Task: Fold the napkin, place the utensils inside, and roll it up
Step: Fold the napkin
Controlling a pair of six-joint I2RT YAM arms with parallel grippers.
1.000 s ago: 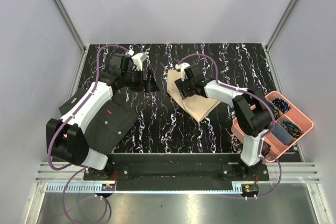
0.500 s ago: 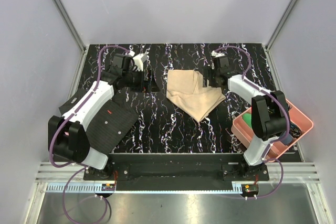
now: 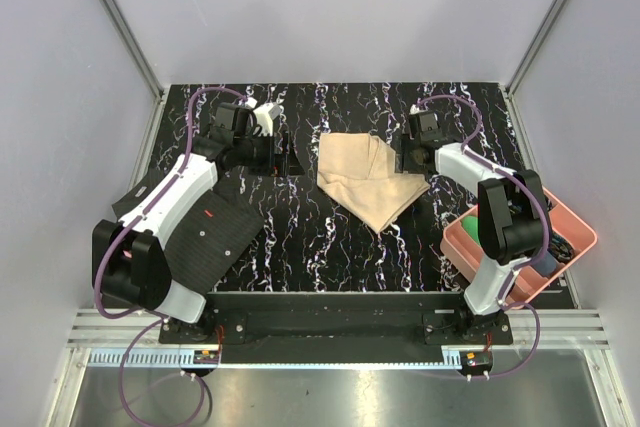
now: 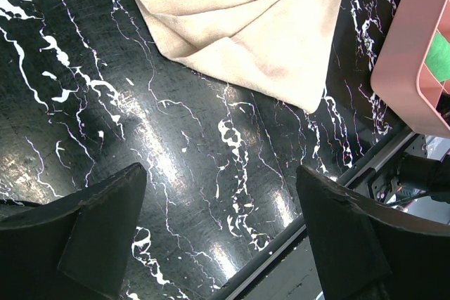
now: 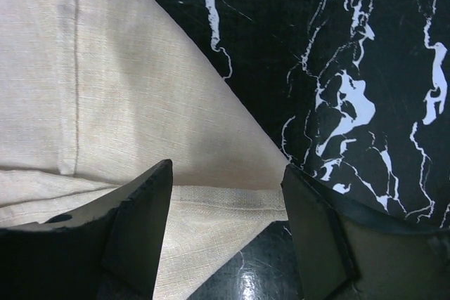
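Two grippers are seen with fingers spread and nothing pinched. The left gripper (image 3: 283, 155) is poised over bare worktop (image 3: 320, 247) just left of the napkin (image 3: 365, 179), and the right gripper (image 3: 411, 159) is set at the napkin's right edge. The napkin is laid between the two, slightly right of centre. It is matte beige woven cloth, folded into overlapping layers, with a blunt point toward the near edge. In the right wrist view a stitched hem line and a straight folded edge are shown on the napkin (image 5: 105, 103). The black wedge-shaped fingers (image 5: 133, 237) are placed either side of that edge; whether the cloth is touched cannot be told. In the left wrist view the napkin (image 4: 239, 26) is seen beyond the wide-set fingers (image 4: 91, 237). The worktop is glossy black with white marble veining. A black dotted mat (image 3: 210, 242), rubbery-looking with rounded corners, is spread at near left under the left arm. A pink moulded tray (image 3: 572, 215) with compartments is placed at far right, apart from the napkin.
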